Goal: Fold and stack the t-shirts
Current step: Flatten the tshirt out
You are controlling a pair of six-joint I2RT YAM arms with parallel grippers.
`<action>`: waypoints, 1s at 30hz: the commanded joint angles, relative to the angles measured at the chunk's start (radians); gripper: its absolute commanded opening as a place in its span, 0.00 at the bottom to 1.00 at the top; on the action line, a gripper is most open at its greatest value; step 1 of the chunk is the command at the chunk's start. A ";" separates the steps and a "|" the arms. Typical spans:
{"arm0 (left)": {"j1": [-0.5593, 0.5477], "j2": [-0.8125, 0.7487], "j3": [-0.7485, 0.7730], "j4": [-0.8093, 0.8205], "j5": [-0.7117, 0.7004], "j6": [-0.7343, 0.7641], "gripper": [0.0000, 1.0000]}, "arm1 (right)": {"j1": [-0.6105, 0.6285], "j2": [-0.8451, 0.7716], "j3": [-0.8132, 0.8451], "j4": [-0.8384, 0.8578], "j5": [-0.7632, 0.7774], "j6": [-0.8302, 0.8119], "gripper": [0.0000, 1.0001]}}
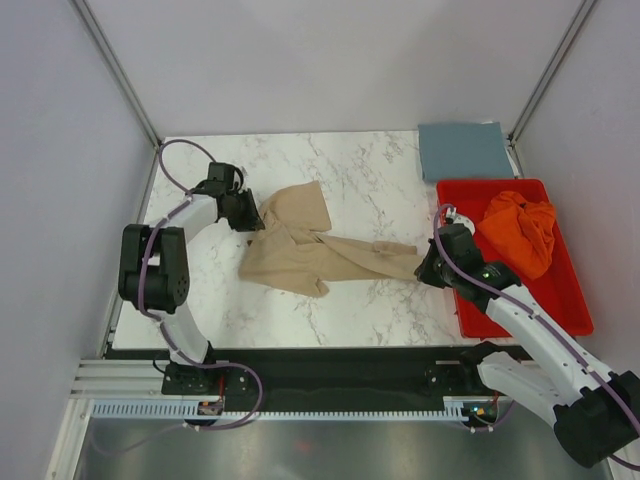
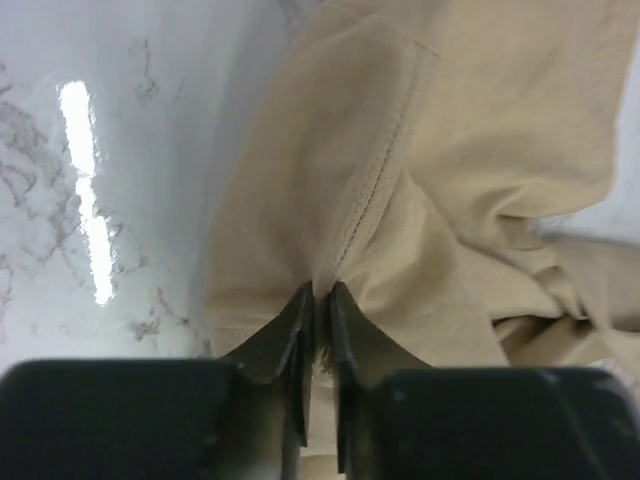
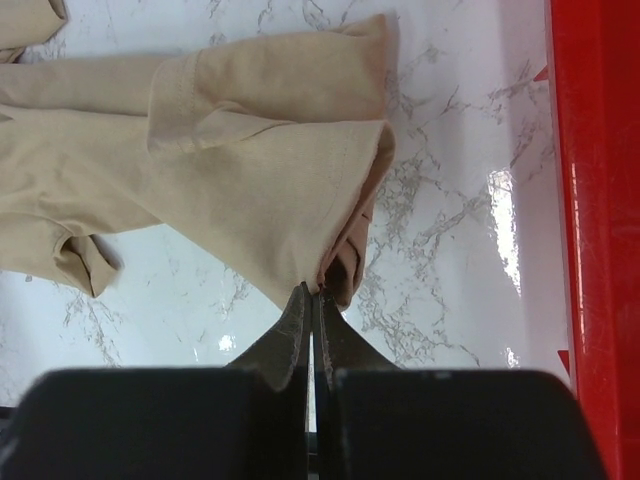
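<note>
View from above of a white marble table [image 1: 380, 170] with two robot arms mounted at its near edge. Towards the near right, the right gripper [image 1: 430, 268] has its jaws pressed together on the hem of one sleeve of the tan t-shirt [image 1: 300, 250], which lies rumpled and stretched across the middle of the table, not yet flat. Further back on the left, the left gripper [image 1: 245, 212] has its jaws nearly closed and pinching a fold of the same shirt beside a seam. Along the right edge sits a red tray [image 1: 565, 290] holding the orange t-shirt [image 1: 520, 230], bunched in a heap and unfolded. At the far right corner the blue-grey t-shirt [image 1: 463, 150] lies as a neat flat square, apparently already folded. By this reading one shirt is done, the tan one is being pulled out ready for folding, the orange one is untouched, and nothing is stacked
</note>
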 commanded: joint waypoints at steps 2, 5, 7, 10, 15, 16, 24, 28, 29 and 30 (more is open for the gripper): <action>0.003 -0.071 0.036 -0.103 -0.112 0.056 0.06 | 0.001 -0.011 0.048 -0.033 0.052 -0.006 0.00; 0.039 -0.267 0.013 -0.171 -0.261 0.034 0.02 | 0.001 -0.027 0.063 -0.107 0.122 -0.005 0.00; 0.105 -0.373 -0.061 -0.166 -0.330 0.011 0.02 | 0.001 -0.069 0.046 -0.141 0.157 0.005 0.00; 0.243 -0.453 -0.168 -0.151 -0.228 -0.030 0.02 | 0.001 -0.109 0.015 -0.150 0.150 0.023 0.00; 0.342 -0.361 -0.250 -0.153 -0.040 -0.032 0.22 | 0.001 -0.092 -0.011 -0.141 0.073 0.051 0.00; 0.343 -0.352 -0.251 -0.154 -0.043 -0.035 0.27 | 0.003 -0.081 -0.015 -0.141 0.076 0.055 0.00; 0.340 -0.390 -0.227 -0.147 -0.017 0.014 0.37 | 0.003 -0.075 -0.012 -0.109 0.047 0.071 0.00; 0.334 -0.401 -0.205 -0.145 -0.017 0.034 0.51 | 0.001 -0.086 -0.035 -0.121 0.043 0.071 0.00; 0.326 -0.394 -0.179 -0.146 -0.023 0.036 0.52 | 0.003 -0.089 -0.040 -0.121 0.043 0.072 0.00; 0.299 -0.378 -0.159 -0.145 -0.029 0.040 0.53 | 0.003 -0.089 -0.041 -0.119 0.037 0.074 0.00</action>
